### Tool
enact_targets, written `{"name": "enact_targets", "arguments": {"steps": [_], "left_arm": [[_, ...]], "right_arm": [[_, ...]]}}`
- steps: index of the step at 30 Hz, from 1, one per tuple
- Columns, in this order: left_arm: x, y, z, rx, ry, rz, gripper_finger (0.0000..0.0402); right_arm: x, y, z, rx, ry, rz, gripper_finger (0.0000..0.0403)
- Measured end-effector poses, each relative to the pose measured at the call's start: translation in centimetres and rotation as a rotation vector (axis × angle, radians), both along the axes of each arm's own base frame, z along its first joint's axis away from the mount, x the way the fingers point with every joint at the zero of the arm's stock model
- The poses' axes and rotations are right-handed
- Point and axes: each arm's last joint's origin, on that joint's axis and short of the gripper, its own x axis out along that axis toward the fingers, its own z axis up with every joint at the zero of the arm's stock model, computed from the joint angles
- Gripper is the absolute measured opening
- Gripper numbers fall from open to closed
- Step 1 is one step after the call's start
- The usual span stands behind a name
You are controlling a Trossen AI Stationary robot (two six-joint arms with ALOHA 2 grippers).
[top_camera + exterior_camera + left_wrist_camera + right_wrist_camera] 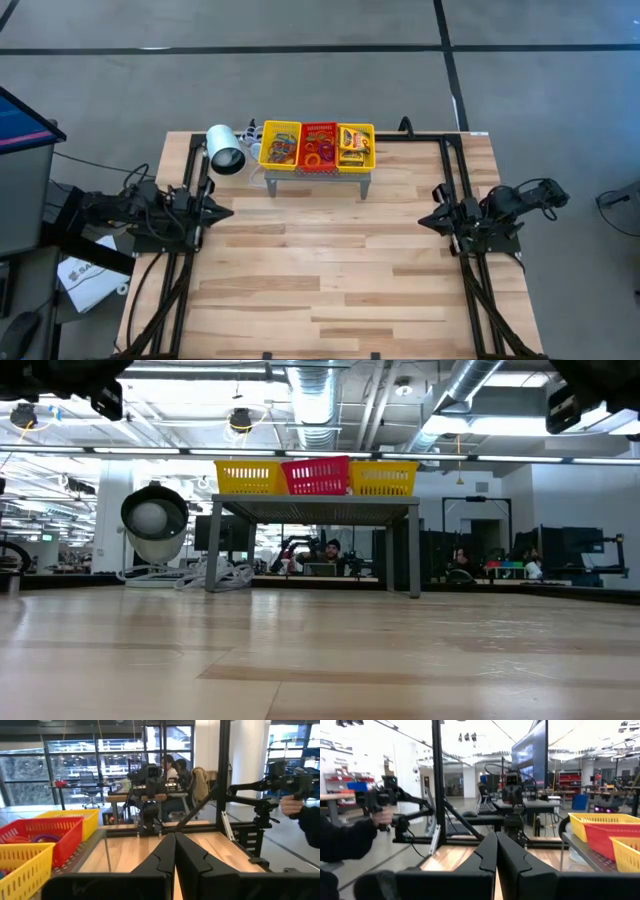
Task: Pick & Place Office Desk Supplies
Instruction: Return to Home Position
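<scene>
both arms are parked at the table sides, well apart from the bins. the left gripper (pixel 227 211) hangs over the left part of the wood table (pixel 330 290), tips pointing in twd the middle. its wrist cam shows the fingers (pixel 161 857) pressed flat together, zero gap, nothing held. the right gripper (pixel 423 220) is the same deal on the right side, fingers (pixel 512 861) touching each other, empty.

supplies are all in 3 bins lined up side by side, touching, on a small grey shelf (pixel 315 503) at the far side of the table, a bit left of center. the left yellow bin (pixel 247 478) has mixed colored rings (pixel 281 150), the red bin (pixel 318 476) in the middle has orange/red loops (pixel 319 152), and the right yellow bin (pixel 384 479) has the yellow-orange card packets (pixel 353 150).

a white lamp-like cylinder (pixel 226 152) sits just left of the shelf. off the table, a person's hand (pixel 290 805) grips a dark handle on a stand.
</scene>
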Motion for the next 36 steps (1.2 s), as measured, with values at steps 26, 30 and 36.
{"name": "enact_targets", "arguments": {"steps": [26,30,36], "left_arm": [[0.8,-0.2,-2.3,0.015,0.094,-0.029,0.0001],[1.2,-0.3,-3.0,0.011,0.063,-0.028,0.0001],[1.6,-0.4,-4.3,0.01,0.102,-0.028,0.0001]], "right_arm": [[1.2,0.5,-4.4,-0.068,0.101,-0.025,0.0],[1.2,0.4,-4.6,-0.075,0.122,-0.027,0.0],[1.2,0.4,-4.9,-0.076,0.148,-0.029,0.0]]}}
